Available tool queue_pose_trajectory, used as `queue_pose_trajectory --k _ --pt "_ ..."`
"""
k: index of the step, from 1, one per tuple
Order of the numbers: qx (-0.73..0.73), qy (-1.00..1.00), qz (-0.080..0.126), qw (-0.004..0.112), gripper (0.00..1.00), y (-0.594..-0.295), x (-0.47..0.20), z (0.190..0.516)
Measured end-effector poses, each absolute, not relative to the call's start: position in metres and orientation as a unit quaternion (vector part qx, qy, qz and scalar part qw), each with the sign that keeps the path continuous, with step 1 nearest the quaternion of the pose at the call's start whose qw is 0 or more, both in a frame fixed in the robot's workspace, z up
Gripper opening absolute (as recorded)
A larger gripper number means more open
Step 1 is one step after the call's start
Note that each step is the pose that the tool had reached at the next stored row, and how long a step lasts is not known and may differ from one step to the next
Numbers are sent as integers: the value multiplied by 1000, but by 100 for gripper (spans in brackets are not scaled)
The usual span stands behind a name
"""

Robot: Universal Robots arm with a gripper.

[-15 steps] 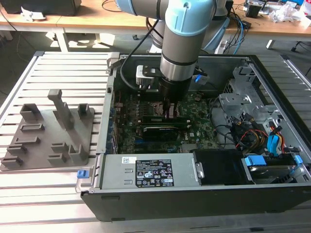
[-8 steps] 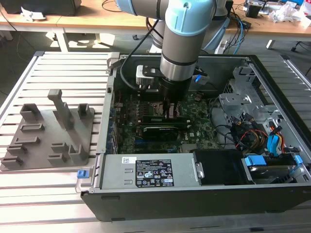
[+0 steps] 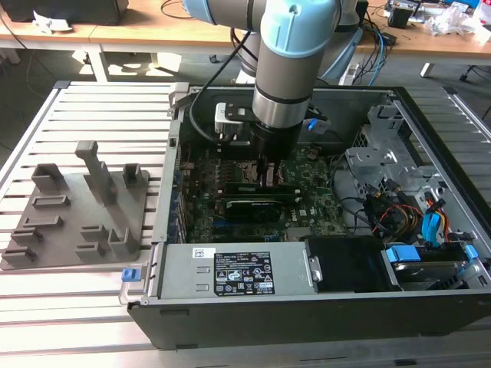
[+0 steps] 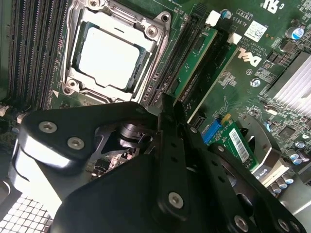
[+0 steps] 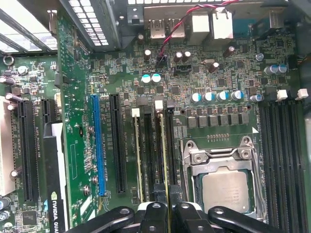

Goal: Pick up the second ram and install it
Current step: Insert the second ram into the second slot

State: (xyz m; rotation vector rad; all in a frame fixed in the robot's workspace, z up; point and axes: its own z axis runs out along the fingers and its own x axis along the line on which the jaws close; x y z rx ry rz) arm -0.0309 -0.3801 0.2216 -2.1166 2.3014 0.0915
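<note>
The second ram [image 5: 164, 150] is a narrow green strip standing on edge in a slot beside the CPU socket [image 5: 224, 187]. In the second wrist view this ram [image 4: 194, 63] runs from a white slot clip down under the black fingers [image 4: 170, 160]. My gripper [image 5: 170, 208] straddles the middle of it, the two fingers pressed against its sides, shut on it. In the exterior view the gripper [image 3: 268, 180] reaches straight down onto the green motherboard [image 3: 314, 199] inside the open computer case.
Another ram strip [image 5: 138, 160] stands in the neighbouring slot. A graphics card [image 3: 245, 208] lies near the gripper. A power supply [image 3: 230, 270], drive bays and cables [image 3: 399, 215] crowd the case. A grey holder tray [image 3: 77, 207] sits on the slatted table at the exterior view's left.
</note>
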Motion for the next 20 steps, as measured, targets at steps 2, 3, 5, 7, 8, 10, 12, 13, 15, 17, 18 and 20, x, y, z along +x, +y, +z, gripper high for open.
queue_pose_trajectory --k 2,3,5,7,8,10,12,13,15,17,18,20 --pt "-677 735 29 7 14 -381 -31 221" --pt "-677 735 29 7 14 -381 -31 220" --pt "-677 735 30 7 14 -381 -31 218" --pt "-677 735 30 7 14 -380 -31 216" --pt "-677 735 30 8 14 -380 -31 216" --pt "-677 735 30 8 14 -380 -31 216" --pt "-677 735 31 9 15 -380 -31 215" --pt "-677 735 30 8 21 -380 -31 216" --pt "-677 735 30 8 21 -380 -31 217" --pt "-677 735 30 8 21 -379 -31 238" --pt "-677 735 29 7 21 -378 -31 245" --pt "-677 735 28 6 13 -371 -31 250"
